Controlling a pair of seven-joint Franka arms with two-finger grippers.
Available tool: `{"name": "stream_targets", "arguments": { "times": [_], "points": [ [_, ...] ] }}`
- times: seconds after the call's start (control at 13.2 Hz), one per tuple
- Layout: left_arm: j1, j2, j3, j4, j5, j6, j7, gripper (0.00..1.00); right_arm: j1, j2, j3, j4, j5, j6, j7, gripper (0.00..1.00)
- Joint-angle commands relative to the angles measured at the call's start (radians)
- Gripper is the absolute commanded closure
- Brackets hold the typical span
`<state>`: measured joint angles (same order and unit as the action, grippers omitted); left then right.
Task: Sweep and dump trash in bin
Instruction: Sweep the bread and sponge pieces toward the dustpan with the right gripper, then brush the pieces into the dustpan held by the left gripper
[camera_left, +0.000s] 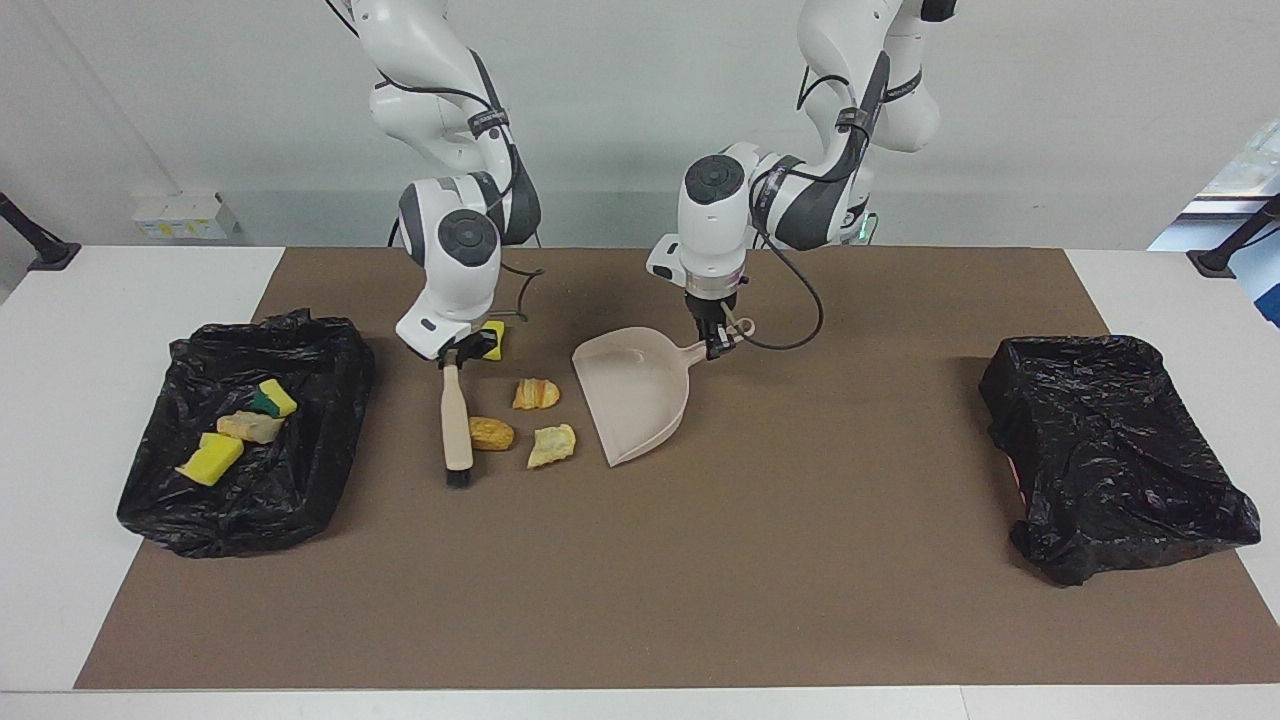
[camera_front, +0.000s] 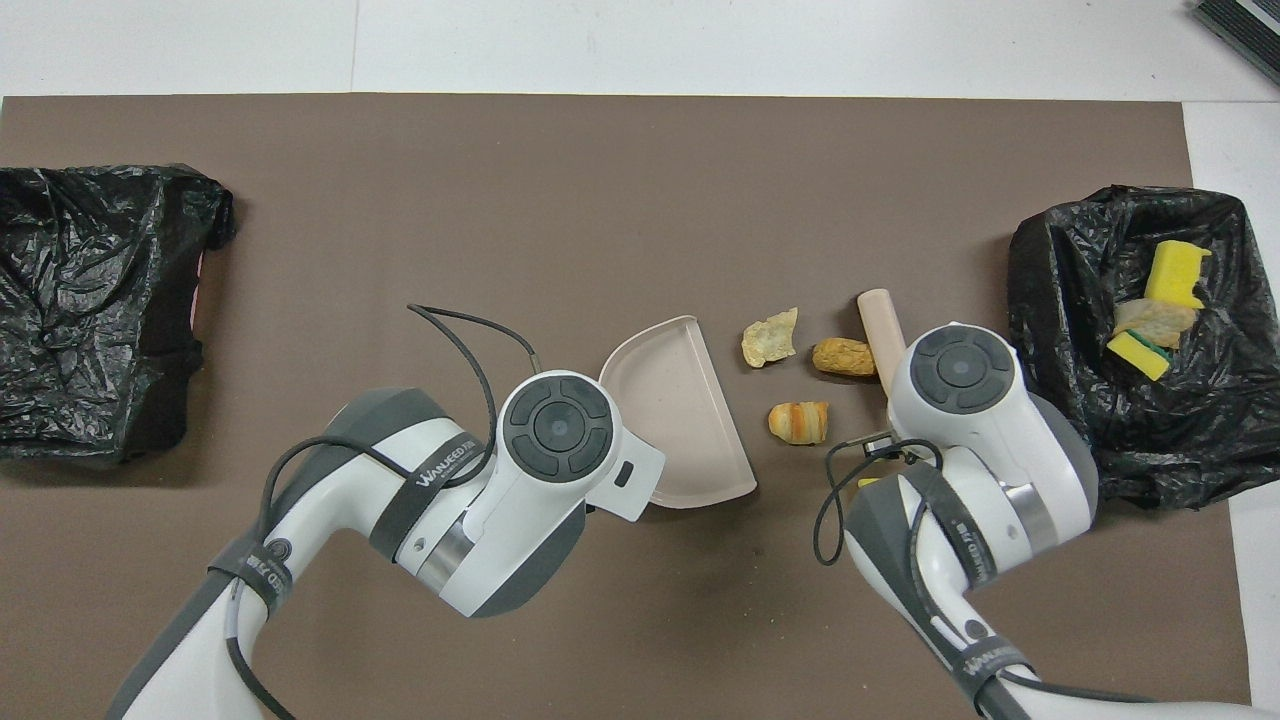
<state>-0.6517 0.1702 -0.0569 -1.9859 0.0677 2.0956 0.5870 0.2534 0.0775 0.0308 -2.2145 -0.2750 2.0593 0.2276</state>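
My right gripper (camera_left: 462, 352) is shut on the handle of a beige brush (camera_left: 457, 420), whose bristles rest on the mat beside a brown bun (camera_left: 491, 433). A croissant (camera_left: 536, 393) and a bread piece (camera_left: 552, 446) lie between the brush and the beige dustpan (camera_left: 635, 390). My left gripper (camera_left: 722, 340) is shut on the dustpan's handle, and the pan's open mouth faces the trash. A yellow sponge (camera_left: 492, 335) lies by the right gripper. In the overhead view the wrists hide both grippers. The bun (camera_front: 843, 356), croissant (camera_front: 798, 422), bread (camera_front: 769, 338) and dustpan (camera_front: 680, 410) show there.
A black-bagged bin (camera_left: 300, 480) at the right arm's end holds a green-backed sponge (camera_left: 273, 398), a bread piece (camera_left: 250, 427) and a yellow sponge (camera_left: 211, 458). A second black-bagged bin (camera_left: 1110, 450) sits at the left arm's end. A brown mat (camera_left: 700, 580) covers the table.
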Motion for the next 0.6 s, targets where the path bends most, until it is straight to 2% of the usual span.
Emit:
{"name": "stream_targets", "arguments": {
  "times": [0.0,0.15,0.53],
  "points": [
    [-0.017,-0.031,0.014,-0.050,0.018,0.017,0.007,1.00,0.079,0.008,0.003,-0.016,0.092,0.033,-0.027,1.00],
    [-0.017,-0.032,0.012,-0.053,0.018,0.018,0.005,1.00,0.137,0.001,0.003,-0.030,0.155,0.047,-0.033,1.00],
    [-0.016,-0.031,0.012,-0.053,0.018,0.023,0.005,1.00,0.242,-0.007,0.004,-0.021,0.449,0.032,-0.108,1.00]
  ]
}}
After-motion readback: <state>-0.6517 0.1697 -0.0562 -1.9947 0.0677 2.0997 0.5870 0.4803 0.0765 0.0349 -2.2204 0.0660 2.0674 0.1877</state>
